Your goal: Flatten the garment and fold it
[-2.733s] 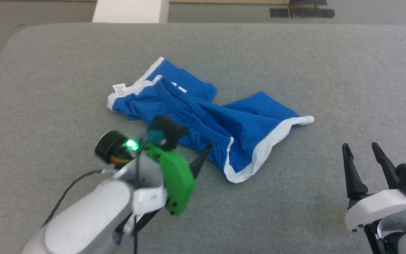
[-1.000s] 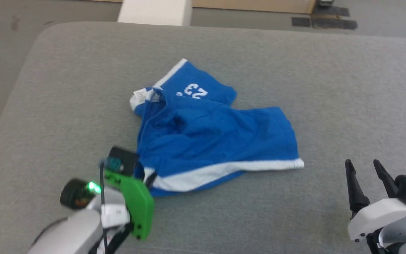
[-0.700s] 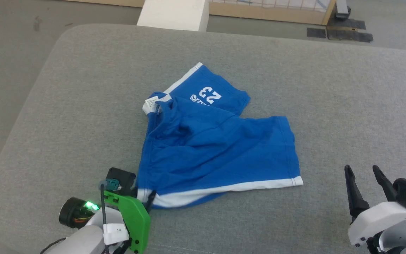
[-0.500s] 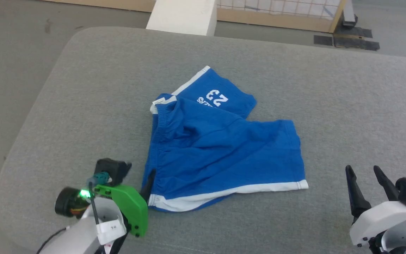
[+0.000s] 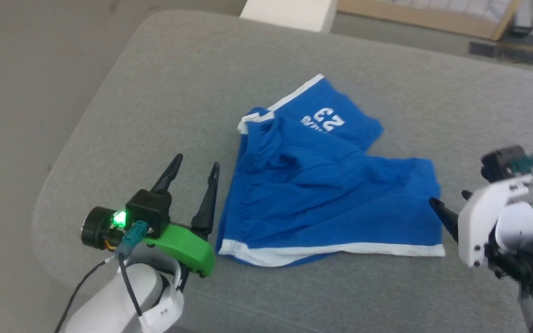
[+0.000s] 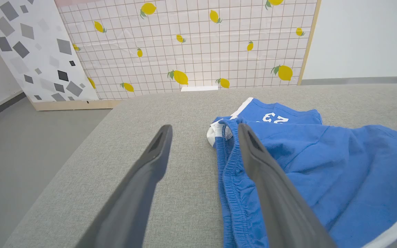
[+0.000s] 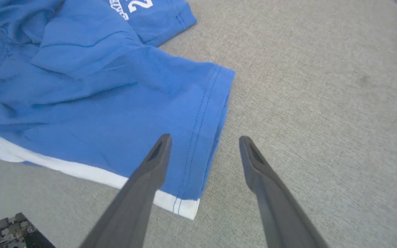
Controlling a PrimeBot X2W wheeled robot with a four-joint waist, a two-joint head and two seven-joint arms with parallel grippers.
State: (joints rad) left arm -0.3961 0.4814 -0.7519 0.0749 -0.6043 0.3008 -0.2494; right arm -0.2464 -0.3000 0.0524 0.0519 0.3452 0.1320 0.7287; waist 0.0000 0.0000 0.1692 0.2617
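Fingers of the left gripper [image 5: 197, 162] are being held spread and empty, just beside the gathered waistband of the shorts [image 5: 322, 185]. The right gripper [image 7: 204, 137] is likewise being held open, straddling a stitched leg edge. The shorts are lying rumpled on the gray table [image 5: 155, 69], one leg overlapping the other. Flattening is judged to be in hand: opposite edges need pinching and drawing apart. "23" [image 5: 329, 118] can be read; the smaller line beneath is too blurred.
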